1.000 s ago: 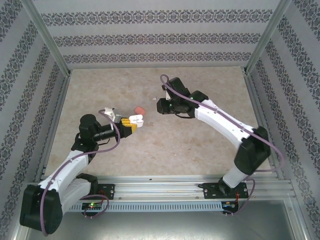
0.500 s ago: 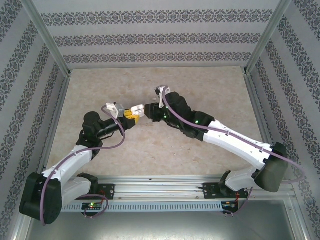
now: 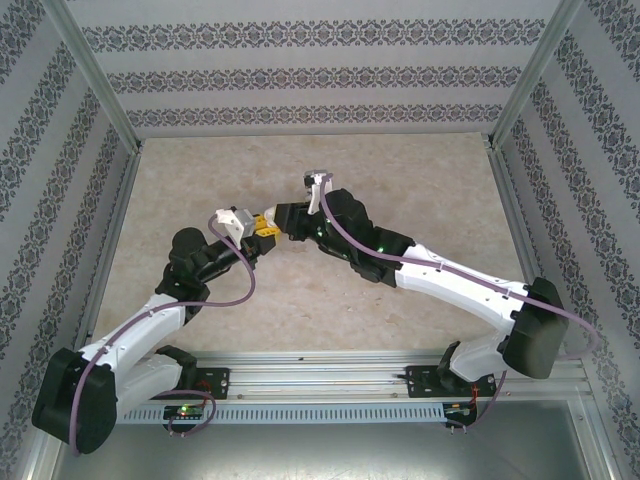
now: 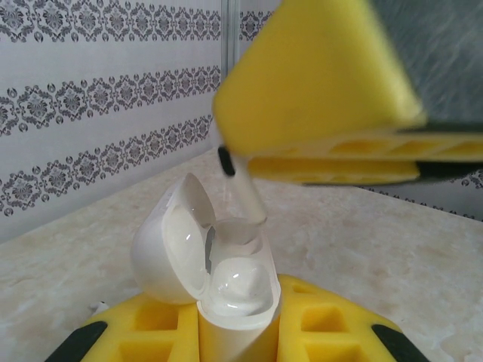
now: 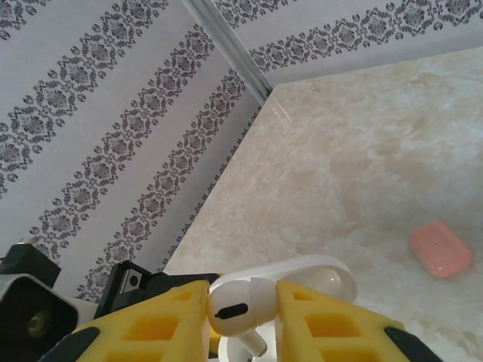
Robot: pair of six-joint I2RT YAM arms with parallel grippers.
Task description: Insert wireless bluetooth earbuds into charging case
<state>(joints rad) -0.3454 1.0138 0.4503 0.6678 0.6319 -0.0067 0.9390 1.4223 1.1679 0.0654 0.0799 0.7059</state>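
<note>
The white charging case (image 4: 235, 302) stands upright with its lid (image 4: 167, 241) swung open to the left, and my left gripper (image 4: 240, 335) is shut on its body. My right gripper (image 5: 241, 313) is shut on the head of a white earbud (image 5: 234, 305). The earbud's stem (image 4: 245, 192) points down into the far socket of the case. The near socket is empty. In the top view the left gripper (image 3: 262, 228) and right gripper (image 3: 288, 213) meet tip to tip above the middle of the table.
A closed pink-red case (image 5: 440, 248) lies flat on the beige marble table (image 3: 420, 190). Patterned walls and metal frame posts (image 3: 95, 75) enclose the table on three sides.
My right arm has swung left and brought the earbud from the table's middle over the open case. The left gripper has risen slightly toward it with the case.
</note>
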